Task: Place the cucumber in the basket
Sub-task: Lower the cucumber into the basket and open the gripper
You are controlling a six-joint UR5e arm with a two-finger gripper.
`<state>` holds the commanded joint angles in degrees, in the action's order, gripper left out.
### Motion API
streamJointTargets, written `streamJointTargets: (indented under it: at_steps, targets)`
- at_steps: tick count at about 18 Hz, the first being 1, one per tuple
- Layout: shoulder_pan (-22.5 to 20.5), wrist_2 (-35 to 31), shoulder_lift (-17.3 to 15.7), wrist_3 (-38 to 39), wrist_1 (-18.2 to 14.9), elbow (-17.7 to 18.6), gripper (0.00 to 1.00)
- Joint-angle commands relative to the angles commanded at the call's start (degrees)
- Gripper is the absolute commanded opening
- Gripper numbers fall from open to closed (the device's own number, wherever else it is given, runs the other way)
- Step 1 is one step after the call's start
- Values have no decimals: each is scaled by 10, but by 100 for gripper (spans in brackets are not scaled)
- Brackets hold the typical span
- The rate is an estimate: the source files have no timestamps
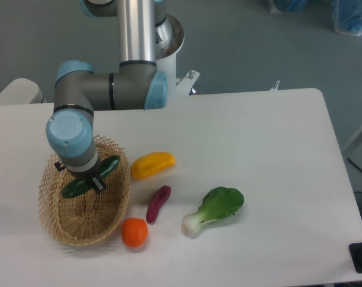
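So the arm's hand is hanging right over the oval tan woven wicker basket, and its fingers are clamping shut around the long dark green glossy cucumber. The grip is landing roughly mid-length, so one rounded end is poking out to the hand's left and the other to its right, with the whole thing tilted on a diagonal. The cucumber is sitting above the basket's upper half; whether it's touching the weave or hovering just off it is hard to call from this angle.

Handling-wise, the cucumber is looking stiff and light, so it's not sagging at either end, but that shiny skin is probably slippery, and a middle grip is the sensible spot since it's keeping the thing balanced. It should be fitting lengthwise in the basket without fuss, being a good bit shorter than it.

Off to the hand's left on the white bench are a yellow pepper-shaped thing, a small purple eggplant, a leafy green bok choy with a white stem, and a round orange tomato-ish thing just beside the basket's lower rim.
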<state>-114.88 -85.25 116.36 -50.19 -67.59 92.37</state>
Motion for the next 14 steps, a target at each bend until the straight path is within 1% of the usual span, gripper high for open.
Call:
streamJointTargets:
  at_steps: [4,5,6,7,8,9,10,12,14]
  targets:
    - [3,1,9,11,4,-1,27]
    - [4,1,11,16,4,-3,39]
    - [6,1,11,17,7,-4,62]
    - [6,1,12,18,13,-4,77]
    - [6,1,13,18,18,-4,81]
    - [6,0,13,19,19,-4,89]
    - [5,-1,13,18,19,-7,98]
    - [5,-3,11,17,19,-11,100]
    - [3,-4,9,12,18,-26,100]
